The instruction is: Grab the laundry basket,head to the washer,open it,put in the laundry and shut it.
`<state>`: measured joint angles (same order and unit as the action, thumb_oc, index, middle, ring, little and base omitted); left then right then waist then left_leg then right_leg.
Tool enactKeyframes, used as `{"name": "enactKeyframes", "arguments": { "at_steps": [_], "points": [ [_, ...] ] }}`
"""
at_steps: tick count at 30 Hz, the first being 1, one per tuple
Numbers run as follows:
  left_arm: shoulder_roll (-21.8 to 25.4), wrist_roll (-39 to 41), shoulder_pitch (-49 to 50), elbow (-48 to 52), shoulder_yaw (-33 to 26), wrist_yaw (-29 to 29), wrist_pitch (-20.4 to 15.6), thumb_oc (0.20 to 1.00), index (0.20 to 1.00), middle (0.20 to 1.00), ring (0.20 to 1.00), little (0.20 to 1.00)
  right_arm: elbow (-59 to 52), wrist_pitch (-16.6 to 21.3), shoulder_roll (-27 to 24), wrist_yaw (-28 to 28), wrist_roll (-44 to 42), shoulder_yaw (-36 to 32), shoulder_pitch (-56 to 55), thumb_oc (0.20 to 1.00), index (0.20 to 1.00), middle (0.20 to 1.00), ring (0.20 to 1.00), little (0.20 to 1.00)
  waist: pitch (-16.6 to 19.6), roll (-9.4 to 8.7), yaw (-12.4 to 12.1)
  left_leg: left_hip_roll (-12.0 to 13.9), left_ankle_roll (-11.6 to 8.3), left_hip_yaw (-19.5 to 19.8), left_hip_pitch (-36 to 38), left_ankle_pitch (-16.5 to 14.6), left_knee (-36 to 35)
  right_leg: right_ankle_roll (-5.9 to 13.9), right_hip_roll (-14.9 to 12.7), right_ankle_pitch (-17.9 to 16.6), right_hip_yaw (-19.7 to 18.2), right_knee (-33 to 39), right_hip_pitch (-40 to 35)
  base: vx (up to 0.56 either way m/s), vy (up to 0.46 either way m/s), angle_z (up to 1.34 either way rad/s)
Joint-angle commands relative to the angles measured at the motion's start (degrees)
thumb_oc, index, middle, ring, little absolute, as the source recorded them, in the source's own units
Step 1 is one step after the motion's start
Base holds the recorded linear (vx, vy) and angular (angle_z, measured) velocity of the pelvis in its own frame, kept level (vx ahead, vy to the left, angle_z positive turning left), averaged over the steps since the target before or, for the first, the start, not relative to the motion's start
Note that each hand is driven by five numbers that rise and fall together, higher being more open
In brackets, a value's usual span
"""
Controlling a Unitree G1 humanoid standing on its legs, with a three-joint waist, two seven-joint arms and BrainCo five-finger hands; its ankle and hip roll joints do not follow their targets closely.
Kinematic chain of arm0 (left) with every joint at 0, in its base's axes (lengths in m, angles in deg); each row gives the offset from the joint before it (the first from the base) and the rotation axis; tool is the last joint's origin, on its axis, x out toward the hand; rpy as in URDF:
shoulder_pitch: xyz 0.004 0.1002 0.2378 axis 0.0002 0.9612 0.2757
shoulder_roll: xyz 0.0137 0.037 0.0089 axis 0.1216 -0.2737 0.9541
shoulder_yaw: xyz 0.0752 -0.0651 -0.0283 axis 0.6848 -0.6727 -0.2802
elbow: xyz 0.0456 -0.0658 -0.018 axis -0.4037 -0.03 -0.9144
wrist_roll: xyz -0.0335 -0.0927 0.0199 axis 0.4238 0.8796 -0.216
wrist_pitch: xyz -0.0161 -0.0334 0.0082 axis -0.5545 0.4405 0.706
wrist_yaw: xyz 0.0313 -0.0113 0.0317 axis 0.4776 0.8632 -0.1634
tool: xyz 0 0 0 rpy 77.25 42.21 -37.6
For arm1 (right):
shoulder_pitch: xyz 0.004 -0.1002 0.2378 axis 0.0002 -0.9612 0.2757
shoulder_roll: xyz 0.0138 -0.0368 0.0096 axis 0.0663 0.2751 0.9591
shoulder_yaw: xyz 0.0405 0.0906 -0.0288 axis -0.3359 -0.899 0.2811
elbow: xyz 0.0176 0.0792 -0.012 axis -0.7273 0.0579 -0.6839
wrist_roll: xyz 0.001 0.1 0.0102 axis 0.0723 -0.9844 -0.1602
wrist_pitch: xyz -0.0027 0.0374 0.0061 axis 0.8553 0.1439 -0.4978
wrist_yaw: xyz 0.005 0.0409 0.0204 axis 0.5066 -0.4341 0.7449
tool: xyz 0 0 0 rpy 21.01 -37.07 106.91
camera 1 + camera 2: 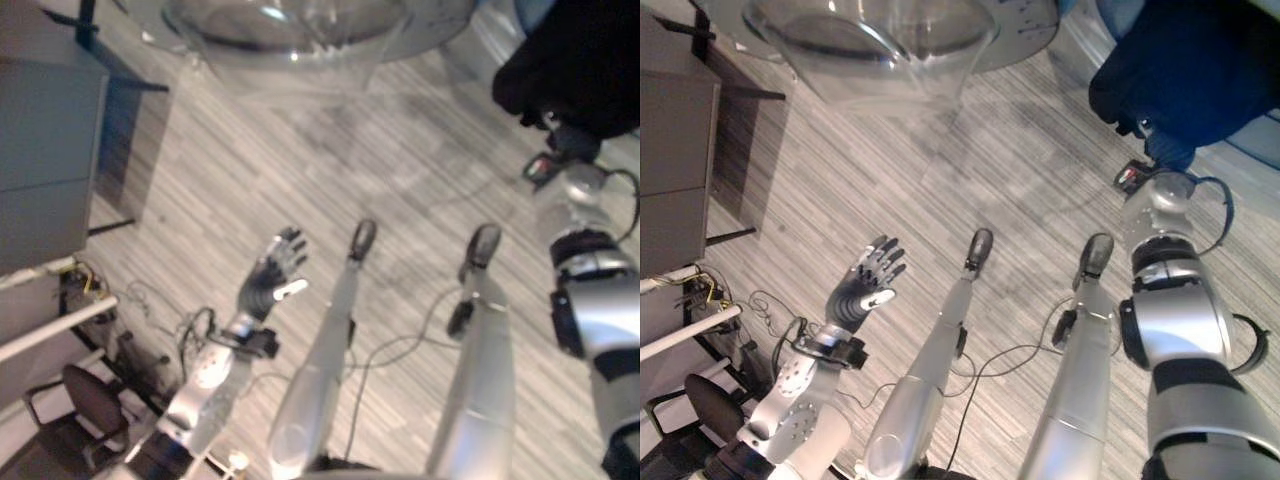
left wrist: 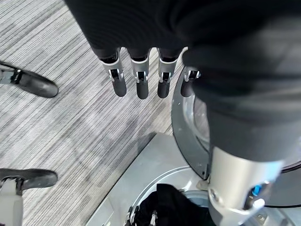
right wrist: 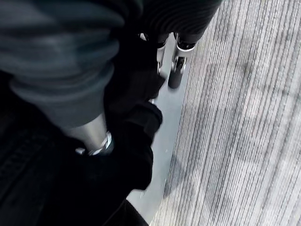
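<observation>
While the left hand [image 1: 272,275] hangs open, the right hand [image 3: 160,52] grips dark laundry [image 1: 1185,70].

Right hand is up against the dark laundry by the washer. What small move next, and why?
Probably push the right hand a little further in so the dark laundry clears the washer's rim, then let go. The cloth bunches around that hand beside the open glass door; the left hand hangs open and free.

Grey striped plank floor [image 1: 420,170], grey cabinet [image 1: 45,160], black chair [image 1: 85,405]
</observation>
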<state>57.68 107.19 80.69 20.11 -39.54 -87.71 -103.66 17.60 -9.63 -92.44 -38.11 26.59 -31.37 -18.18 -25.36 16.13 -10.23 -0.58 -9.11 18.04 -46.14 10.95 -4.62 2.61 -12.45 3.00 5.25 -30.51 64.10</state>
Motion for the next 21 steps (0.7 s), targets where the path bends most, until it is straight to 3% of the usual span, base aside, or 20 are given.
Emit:
{"name": "enactKeyframes", "arguments": {
  "at_steps": [1,11,13,14,15,18,19,20,21],
  "points": [
    [3.1,1.7,-0.7,4.5,2.5,1.2,-1.8,1.000,1.000,1.000,1.000,1.000,-10.4,10.0,-10.0,-1.7,1.1,4.9,12.2,0.200,0.200,0.200,0.200,0.200,0.3,1.06,0.3,2.2,0.91,-4.1,11.3,-7.2,-0.4,7.38,-1.3,3.6,-1.6,1.1,-5.3,0.00,0.000,0.00],
    [3.7,3.4,-0.6,4.4,1.8,1.6,-1.9,1.000,1.000,1.000,1.000,1.000,-14.9,11.7,-17.9,-5.0,0.2,7.3,17.9,0.200,0.200,0.200,0.200,0.200,1.4,-0.83,2.5,2.0,0.13,-4.5,13.9,-7.5,-0.4,7.36,-1.4,2.5,-1.5,3.6,-9.3,0.02,-0.002,0.03],
    [4.4,4.0,-0.4,4.7,2.2,2.0,-1.7,1.000,1.000,1.000,1.000,1.000,-16.0,12.5,-20.1,-5.6,-0.7,8.9,20.8,0.200,0.200,0.200,0.200,0.200,2.1,-1.52,2.8,2.2,0.02,-4.4,14.7,-7.7,-0.4,7.29,-1.3,2.4,-1.4,4.4,-10.4,0.01,-0.018,0.03],
    [5.5,4.8,-0.1,4.8,2.3,2.4,-1.5,1.000,1.000,1.000,1.000,1.000,-16.4,12.9,-22.5,-6.6,-0.7,11.2,23.8,0.200,0.200,0.200,0.200,0.200,2.5,-2.49,3.2,2.4,-0.32,-4.3,14.8,-6.6,-0.4,6.96,-1.3,0.2,-0.9,5.6,-11.0,0.05,-0.032,0.03],
    [5.8,5.1,0.1,4.9,2.2,2.5,-1.3,1.000,1.000,1.000,1.000,1.000,-16.6,13.1,-23.3,-7.1,-0.9,11.8,25.0,0.200,0.200,0.200,0.200,0.200,3.2,-2.87,3.3,2.5,-0.38,-4.4,15.4,-7.6,-0.4,7.31,-1.2,1.8,-1.2,6.0,-12.0,0.05,-0.039,-0.02],
    [6.9,6.0,0.6,5.6,1.9,2.3,-1.0,1.000,1.000,1.000,1.000,1.000,-14.7,13.7,-25.2,-10.2,-2.7,14.8,31.9,0.200,0.200,0.200,0.200,0.200,4.1,-3.76,3.6,2.8,-0.88,-4.3,15.5,-7.7,-0.4,7.18,-0.9,1.9,-0.9,7.1,-12.7,0.06,-0.044,-0.08],
    [7.9,5.9,1.0,5.8,2.0,2.1,-1.0,1.000,1.000,1.000,1.000,1.000,-12.1,11.5,-25.9,-10.6,-1.0,17.3,34.1,0.200,0.200,0.200,0.200,0.200,4.6,-4.54,3.7,3.0,-1.05,-4.4,15.4,-7.6,-0.4,6.97,-0.7,2.1,-1.0,6.8,-12.4,0.00,-0.020,-0.08],
    [8.1,5.8,1.2,6.0,2.0,1.9,-1.2,1.000,1.000,1.000,1.000,1.000,-10.6,10.1,-25.6,-9.8,-0.5,19.8,35.5,0.495,0.495,0.495,0.495,0.495,4.6,-4.74,3.7,3.1,-1.07,-4.5,15.2,-7.5,-0.4,6.87,-0.5,2.2,-1.2,6.4,-11.9,-0.08,-0.012,-0.08],
    [7.9,5.8,1.3,6.1,2.0,1.9,-1.2,1.000,1.000,1.000,1.000,1.000,-10.2,10.0,-25.5,-9.6,-0.6,20.5,36.2,0.614,0.614,0.614,0.614,0.614,4.2,-4.64,3.7,3.0,-1.14,-4.6,14.8,-6.6,-0.4,6.54,-0.6,0.6,-1.0,6.4,-11.2,-0.09,-0.004,-0.06]
  ]
}}
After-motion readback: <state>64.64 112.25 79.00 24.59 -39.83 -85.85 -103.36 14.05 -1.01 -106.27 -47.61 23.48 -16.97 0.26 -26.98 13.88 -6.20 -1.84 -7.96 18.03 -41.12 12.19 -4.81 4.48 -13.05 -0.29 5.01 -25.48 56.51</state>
